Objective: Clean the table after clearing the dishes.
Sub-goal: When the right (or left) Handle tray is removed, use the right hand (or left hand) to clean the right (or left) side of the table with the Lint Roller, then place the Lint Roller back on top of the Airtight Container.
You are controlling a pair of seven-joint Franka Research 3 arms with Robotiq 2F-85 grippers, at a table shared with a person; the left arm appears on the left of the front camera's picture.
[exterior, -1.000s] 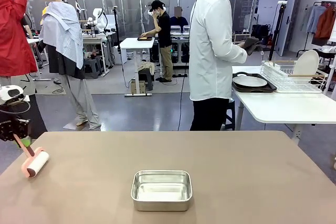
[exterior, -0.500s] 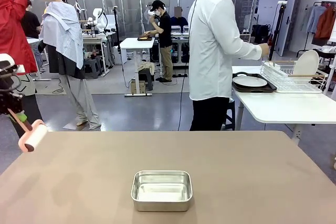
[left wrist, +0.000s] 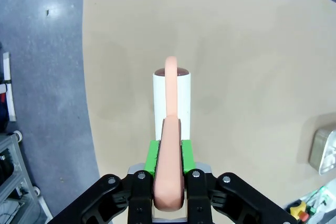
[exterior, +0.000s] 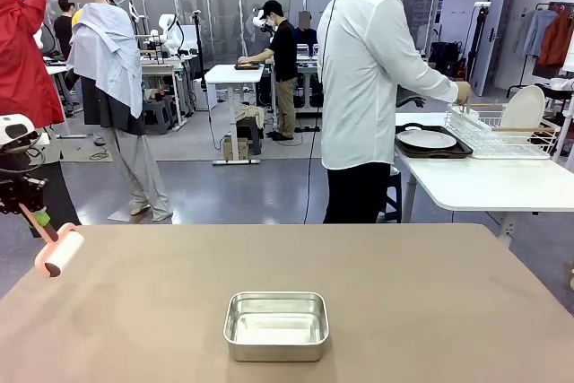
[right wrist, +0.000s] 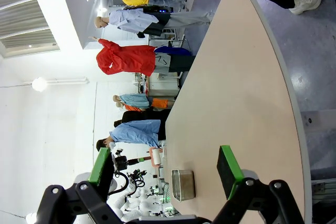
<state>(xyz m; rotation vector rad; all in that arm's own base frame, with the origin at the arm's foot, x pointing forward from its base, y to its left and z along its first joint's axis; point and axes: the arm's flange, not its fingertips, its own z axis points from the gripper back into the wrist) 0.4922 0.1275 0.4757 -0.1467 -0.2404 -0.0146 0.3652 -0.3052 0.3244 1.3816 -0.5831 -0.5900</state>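
Half a second on, your left gripper (left wrist: 168,192), clamped on the pink lint roller (exterior: 57,251), has dropped it back toward the table (exterior: 404,293) edge, dishes (exterior: 428,140) already cleared to the white side table, so rolling can start.

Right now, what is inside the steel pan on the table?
Nothing that I can see: the steel pan shows a bare, shiny bottom. It sits on the table. The near wall hides a thin strip of the floor behind it, so something flat there could escape notice.
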